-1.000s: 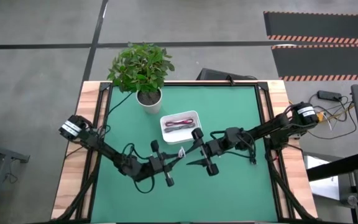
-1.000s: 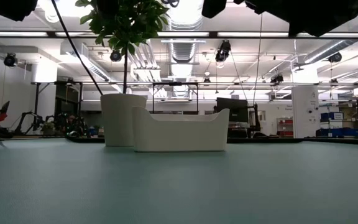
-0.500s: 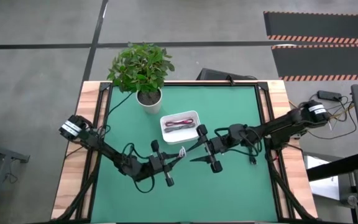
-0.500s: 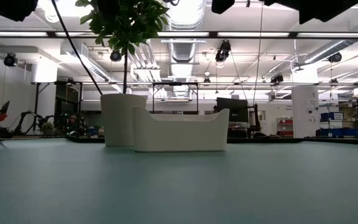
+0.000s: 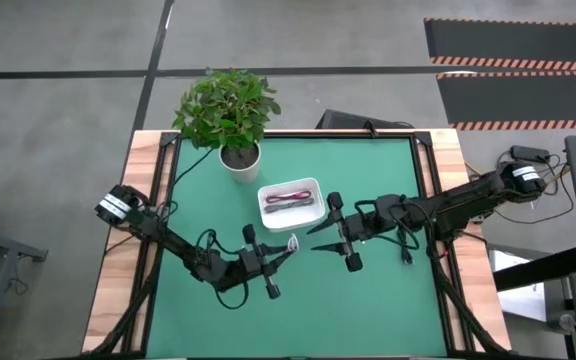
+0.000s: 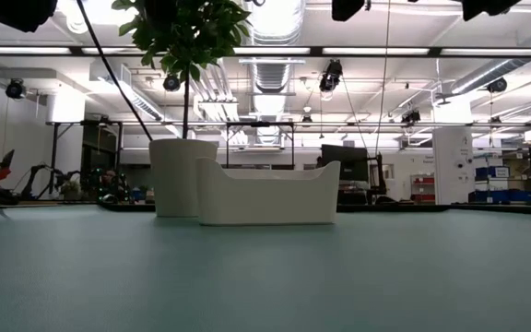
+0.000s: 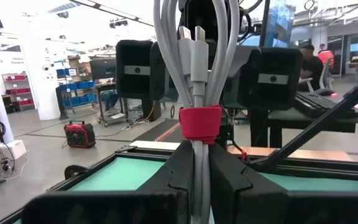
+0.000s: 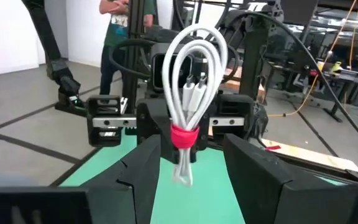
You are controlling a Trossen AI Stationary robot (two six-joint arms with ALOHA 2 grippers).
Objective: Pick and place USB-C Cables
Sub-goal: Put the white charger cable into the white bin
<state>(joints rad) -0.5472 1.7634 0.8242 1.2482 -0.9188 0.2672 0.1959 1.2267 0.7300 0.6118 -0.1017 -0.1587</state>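
- High view: left gripper (image 5: 286,247) holds the white cable (image 5: 291,243) above the mat, just short of the tray (image 5: 264,196), where a dark red cable (image 5: 288,196) lies. Right gripper (image 5: 318,236) faces it, close by.
- Low view: tray (image 6: 267,195) beside the pot (image 6: 181,175); no gripper fingers visible.
- Left wrist: fingers (image 7: 182,168) clamp the cable (image 7: 197,68) below its red tie (image 7: 200,121), long axis upright.
- Right wrist: fingers (image 8: 143,165) spread apart, empty; cable (image 8: 192,81) straight ahead between them.

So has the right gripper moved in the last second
Yes. In the high view the right gripper has pulled back to the right, away from the white tray and the cable-holding left gripper.
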